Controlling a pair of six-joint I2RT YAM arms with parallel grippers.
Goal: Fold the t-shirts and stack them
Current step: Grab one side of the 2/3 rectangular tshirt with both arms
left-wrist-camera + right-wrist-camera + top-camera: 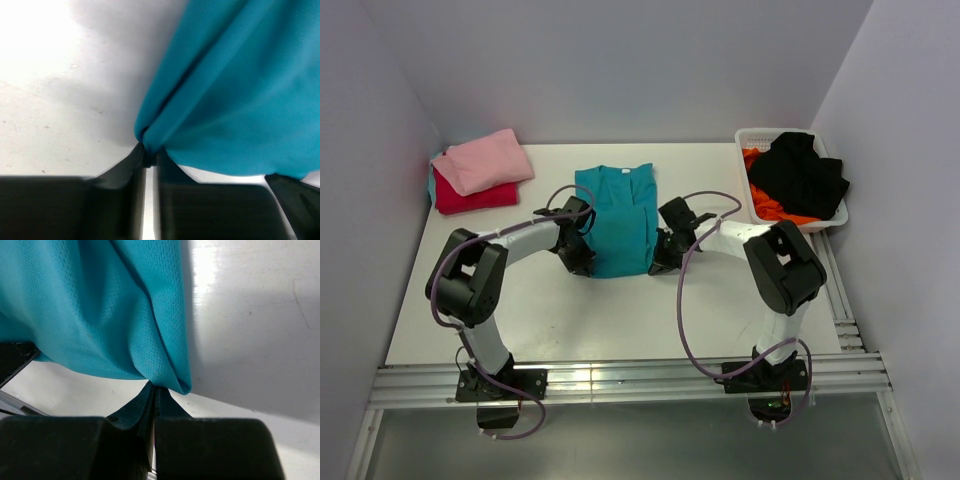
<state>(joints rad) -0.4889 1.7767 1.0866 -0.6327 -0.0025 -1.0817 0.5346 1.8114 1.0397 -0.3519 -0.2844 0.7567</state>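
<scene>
Left end effector (148,156): jaws narrowed to a slit, tips pinching the near left corner of the teal t-shirt (235,90). The cloth bunches into folds that run straight into the tips.

Right end effector (154,390): jaws fully together, tips meeting at the near right corner of the same shirt. It appears to hold a thin edge of the cloth, though the hanging fold hides how much sits between the tips.

Top view: both end effectors sit low on the desk (570,310), one at each side of the shirt's near hem, facing inward. The teal t-shirt lies at mid-desk, sides folded in to a narrow strip, collar pointing to the far edge.

Far left corner: a folded pink t-shirt (485,160) rests on a folded red t-shirt (470,197), stacked, well apart from the teal one.

Far right: a white lattice basket (760,135) holds a crumpled black t-shirt (805,175) lying over an orange t-shirt (770,205). The black cloth spills over the rim.
</scene>
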